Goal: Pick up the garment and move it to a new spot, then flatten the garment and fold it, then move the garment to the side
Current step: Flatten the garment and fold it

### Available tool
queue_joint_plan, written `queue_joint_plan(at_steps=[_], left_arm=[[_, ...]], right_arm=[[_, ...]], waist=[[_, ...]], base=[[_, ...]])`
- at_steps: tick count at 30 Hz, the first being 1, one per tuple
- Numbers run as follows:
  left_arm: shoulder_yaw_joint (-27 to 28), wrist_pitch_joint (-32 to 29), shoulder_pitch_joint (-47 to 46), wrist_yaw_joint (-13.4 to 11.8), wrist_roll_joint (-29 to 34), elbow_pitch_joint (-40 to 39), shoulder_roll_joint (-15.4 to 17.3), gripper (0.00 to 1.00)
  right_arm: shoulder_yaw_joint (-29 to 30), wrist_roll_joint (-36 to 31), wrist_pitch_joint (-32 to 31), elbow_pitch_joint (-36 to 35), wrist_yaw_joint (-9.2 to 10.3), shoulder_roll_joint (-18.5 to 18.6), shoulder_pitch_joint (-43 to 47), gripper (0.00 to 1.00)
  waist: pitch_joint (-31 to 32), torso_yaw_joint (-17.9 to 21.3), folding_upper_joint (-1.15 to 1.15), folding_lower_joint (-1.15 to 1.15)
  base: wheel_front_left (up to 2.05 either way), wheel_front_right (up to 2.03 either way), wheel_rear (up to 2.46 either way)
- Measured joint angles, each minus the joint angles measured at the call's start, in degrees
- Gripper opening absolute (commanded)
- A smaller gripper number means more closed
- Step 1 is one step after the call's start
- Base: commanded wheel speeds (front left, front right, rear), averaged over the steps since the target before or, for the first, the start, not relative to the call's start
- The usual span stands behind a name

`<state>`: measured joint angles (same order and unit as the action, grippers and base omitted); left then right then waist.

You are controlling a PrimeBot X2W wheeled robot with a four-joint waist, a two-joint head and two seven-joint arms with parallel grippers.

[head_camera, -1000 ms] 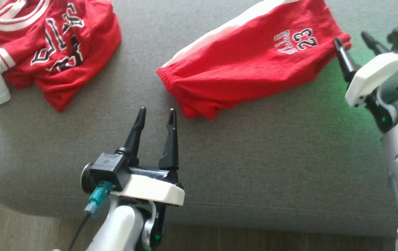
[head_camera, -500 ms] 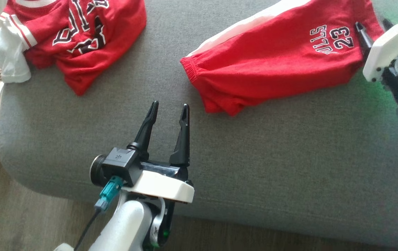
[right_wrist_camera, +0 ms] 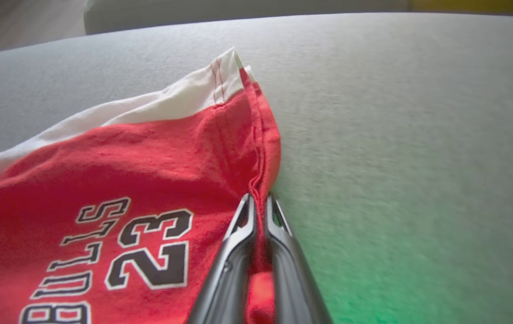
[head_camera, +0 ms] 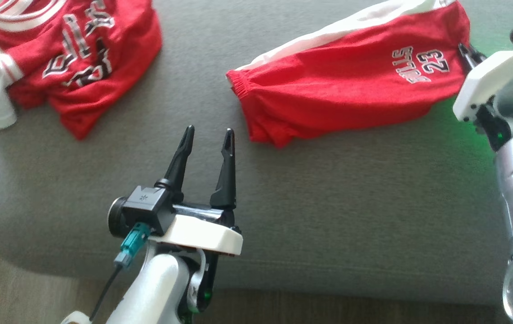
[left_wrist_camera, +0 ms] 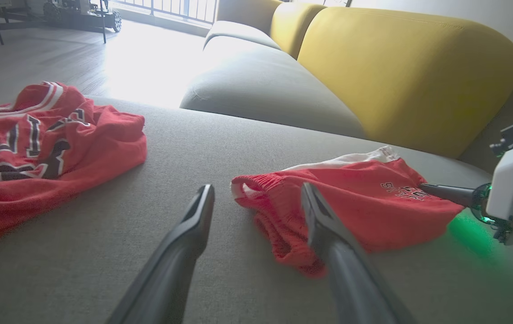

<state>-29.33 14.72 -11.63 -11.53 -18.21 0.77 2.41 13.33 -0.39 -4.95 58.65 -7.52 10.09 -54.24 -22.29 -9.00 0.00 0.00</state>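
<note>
The shorts (head_camera: 350,94) look light, soft and limp. The right gripper (right_wrist_camera: 258,199) pinches their hem (right_wrist_camera: 263,153) at its tips. The left gripper (head_camera: 207,135) hangs spread, the waistband (head_camera: 238,83) just ahead, a likely second hold.

red white-striped shorts (head_camera: 346,96), grey sofa (head_camera: 328,202)

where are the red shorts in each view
head view: red shorts upper right, on the grey sofa seat.
left wrist view: centre right.
right wrist view: lower left, close up.
shared landmark: right gripper pinching the hem beside the 23 print.
</note>
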Motion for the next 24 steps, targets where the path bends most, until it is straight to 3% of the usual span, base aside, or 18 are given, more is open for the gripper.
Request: queue_joint_plan(at_steps=[8, 17, 24], left_arm=[[0.5, 0.0, 1.0, 0.5, 1.0, 0.3, 0.0, 1.00], [0.8, 0.0, 1.0, 1.4, 1.0, 0.4, 0.0, 1.00], [0.6, 0.0, 0.9, 1.5, 1.0, 0.8, 0.0, 1.00]], right_arm=[[3.3, 2.0, 1.2, -4.7, 0.00, 0.7, 5.2, 0.00], [6.4, 4.7, -1.7, -17.8, 0.00, 1.2, 12.6, 0.00], [3.4, 7.7, -5.9, -29.5, 0.01, -2.9, 13.8, 0.00]], waist=[[1.8, 5.0, 0.00, 0.00], [1.3, 7.4, 0.00, 0.00], [1.4, 6.5, 0.00, 0.00]], base=[[0.00, 0.00, 0.00], [0.00, 0.00, 0.00], [0.00, 0.00, 0.00]])
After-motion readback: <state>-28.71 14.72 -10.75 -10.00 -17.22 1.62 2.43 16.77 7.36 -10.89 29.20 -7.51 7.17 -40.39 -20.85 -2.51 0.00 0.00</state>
